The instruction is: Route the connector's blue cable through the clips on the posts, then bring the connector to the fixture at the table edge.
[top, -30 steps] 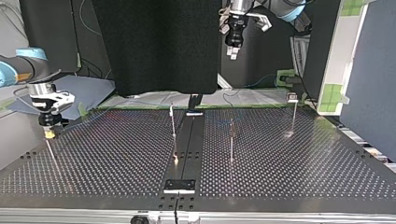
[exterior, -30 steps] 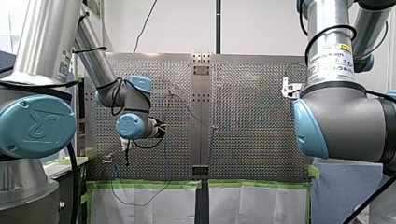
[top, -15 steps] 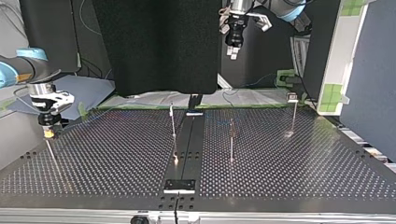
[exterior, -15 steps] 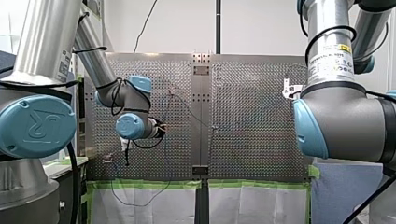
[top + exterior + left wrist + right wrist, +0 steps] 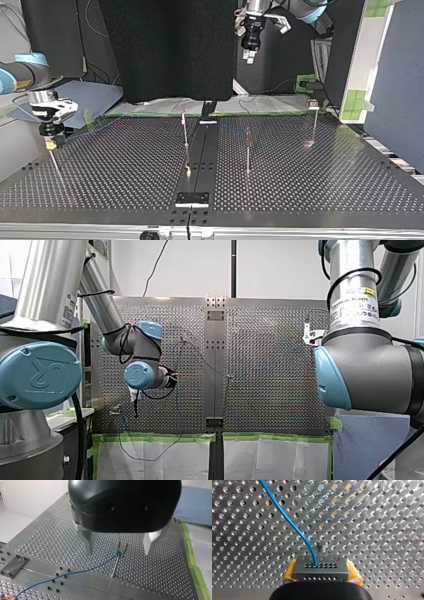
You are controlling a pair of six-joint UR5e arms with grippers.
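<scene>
In the right wrist view my right gripper (image 5: 322, 578) is shut on the grey connector (image 5: 321, 569), its yellow pads (image 5: 290, 573) on both sides. The blue cable (image 5: 287, 512) leaves the connector's top and runs away over the perforated plate. At the top view's left this gripper (image 5: 50, 144) hangs just above a thin post (image 5: 56, 167). My left gripper (image 5: 118, 548) is open, its metal fingers (image 5: 86, 541) high over a clip post (image 5: 119, 556) that the blue cable (image 5: 75, 572) passes through. It hangs at the top view's upper middle (image 5: 248, 52), well above the table.
Three more posts stand on the table in the top view, near the centre strip (image 5: 185, 131), right of it (image 5: 247, 147) and at the far right with a small block on top (image 5: 314, 117). Green tape (image 5: 160, 438) edges the table's far side.
My right gripper, still holding the connector, has drifted slightly toward the top view's left. The left arm has not moved.
</scene>
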